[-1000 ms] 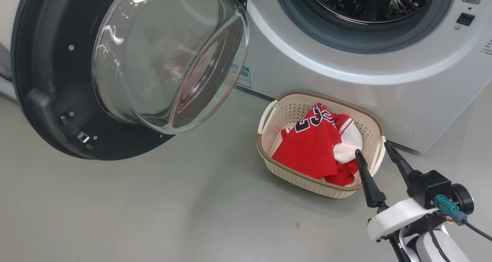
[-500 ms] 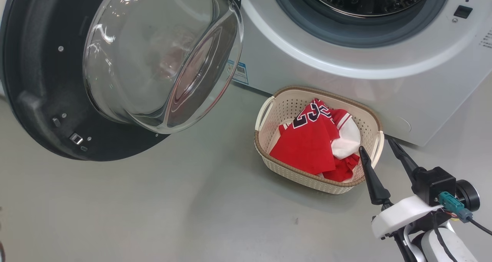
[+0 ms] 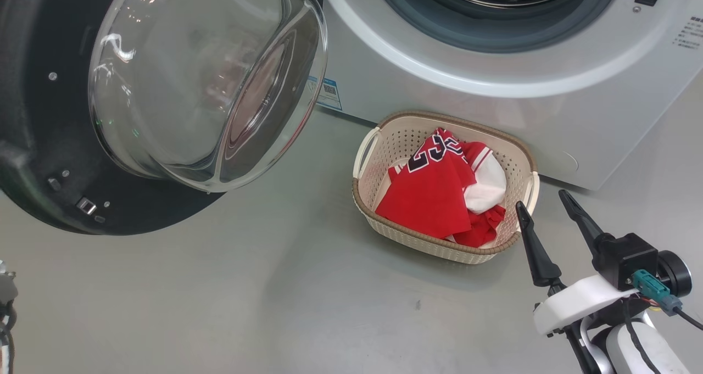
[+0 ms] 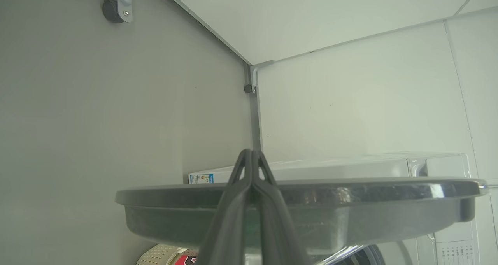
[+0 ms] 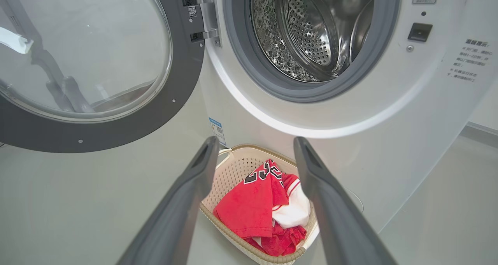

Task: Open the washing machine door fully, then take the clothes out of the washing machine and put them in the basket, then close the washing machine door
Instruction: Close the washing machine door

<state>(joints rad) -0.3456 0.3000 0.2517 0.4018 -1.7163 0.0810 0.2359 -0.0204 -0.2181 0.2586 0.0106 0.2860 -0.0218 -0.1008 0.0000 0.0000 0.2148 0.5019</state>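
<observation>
Door (image 3: pixel 203 83) hangs open left of the machine (image 3: pixel 494 94); clothes (image 3: pixel 434 193) lie in the basket (image 3: pixel 439 250) at its front.
Left gripper (image 4: pixel 252 156), fingers together, is at the door's rim, nearest; right gripper (image 3: pixel 541 200), spread, hovers beside the basket.

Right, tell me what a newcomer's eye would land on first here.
The big round door with its bulging glass window hangs open at the upper left of the head view. Bright red clothes lie in the cream basket on the floor before the washing machine. The right pincer stands open near the basket.
</observation>
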